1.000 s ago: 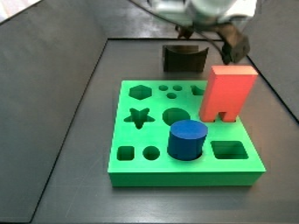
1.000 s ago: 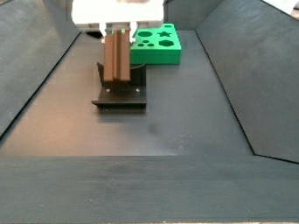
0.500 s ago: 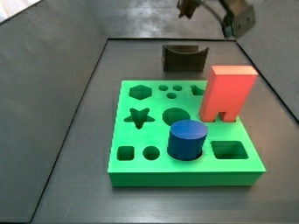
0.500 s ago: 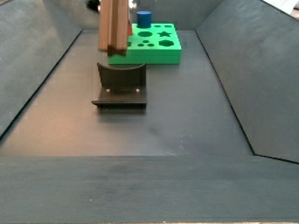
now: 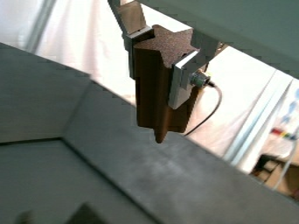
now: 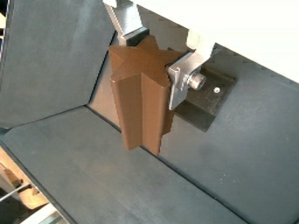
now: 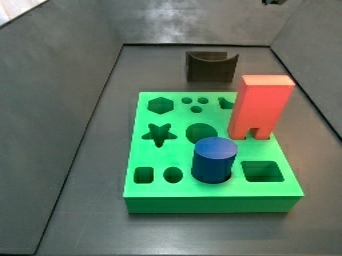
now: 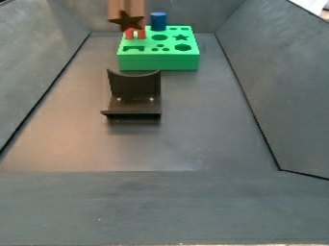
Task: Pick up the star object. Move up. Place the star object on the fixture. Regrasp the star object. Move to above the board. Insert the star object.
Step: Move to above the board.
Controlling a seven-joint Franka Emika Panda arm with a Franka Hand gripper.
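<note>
My gripper (image 5: 160, 61) is shut on the star object (image 5: 152, 87), a brown wooden peg with a star-shaped cross-section; it also shows in a wrist view (image 6: 140, 105). The silver fingers (image 6: 181, 77) clamp its upper end and the peg hangs down. In a side view the peg's lower end (image 8: 125, 18) hangs high above the floor, in front of the red block on the green board (image 8: 161, 53). The gripper itself is above that view's top. The fixture (image 7: 211, 66) stands empty behind the board (image 7: 167, 155), whose star hole (image 7: 159, 134) is free.
A tall red block (image 7: 259, 106) and a blue cylinder (image 7: 214, 160) stand in the board. The dark bin floor is enclosed by sloping walls (image 8: 52, 67) on both sides.
The gripper has risen with the star object from just over the fixture, leaving one side view almost wholly; only the peg's lower end shows in the other.
</note>
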